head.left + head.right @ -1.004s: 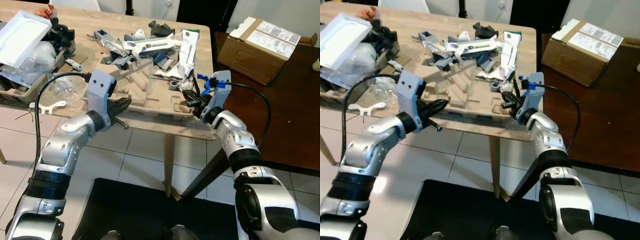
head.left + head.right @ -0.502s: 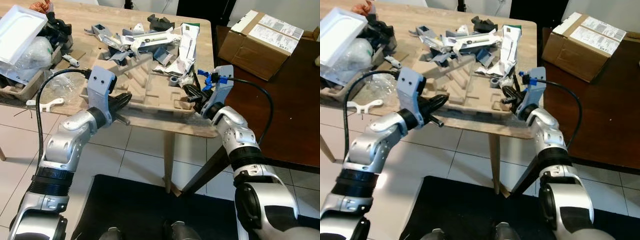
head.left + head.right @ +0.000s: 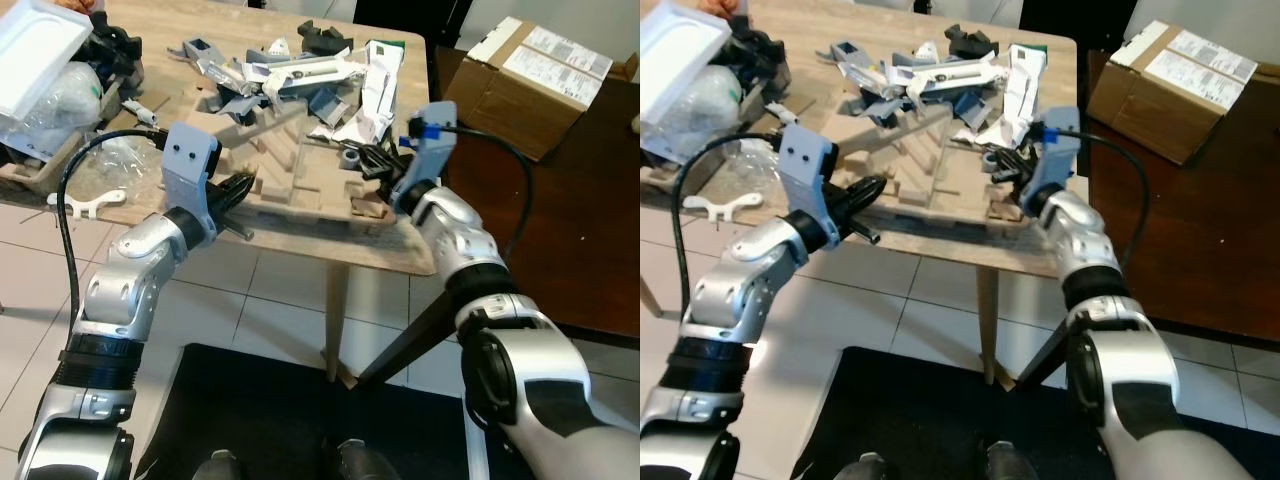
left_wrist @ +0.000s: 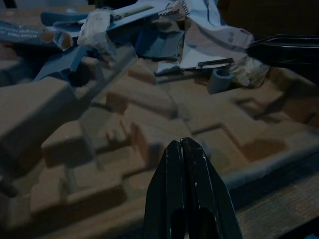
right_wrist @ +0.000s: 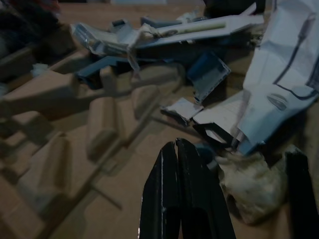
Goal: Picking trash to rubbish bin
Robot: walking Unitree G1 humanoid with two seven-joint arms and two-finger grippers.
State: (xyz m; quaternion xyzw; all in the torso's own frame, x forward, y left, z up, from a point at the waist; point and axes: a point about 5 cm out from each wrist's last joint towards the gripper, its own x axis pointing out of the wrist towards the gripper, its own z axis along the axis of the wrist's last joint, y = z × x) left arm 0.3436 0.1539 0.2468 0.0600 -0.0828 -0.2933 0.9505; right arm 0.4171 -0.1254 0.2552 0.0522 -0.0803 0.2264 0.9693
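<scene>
A brown moulded pulp tray (image 3: 300,175) lies on the wooden table (image 3: 395,250), with a heap of blue and white packaging scraps (image 3: 300,80) behind it. My left gripper (image 3: 243,184) is shut and empty at the tray's near left edge; the left wrist view shows its tips (image 4: 180,142) over the tray's ridges. My right gripper (image 3: 372,160) is shut and empty over the tray's right side, next to a small grey cylinder (image 3: 350,160). In the right wrist view its tips (image 5: 175,144) sit beside a crumpled paper wad (image 5: 244,184) and white printed paper (image 5: 284,74).
A cardboard box (image 3: 530,85) rests on a dark brown table (image 3: 580,230) to the right. A white foam tray (image 3: 35,50) and clear plastic bags (image 3: 50,100) crowd the table's left end. A white plastic piece (image 3: 85,205) lies near the edge. Tiled floor and a black mat (image 3: 300,400) lie below.
The camera has shifted a little. My right gripper has moved forward from the tray's near right corner to the grey cylinder. The left gripper stays at the tray's near edge.
</scene>
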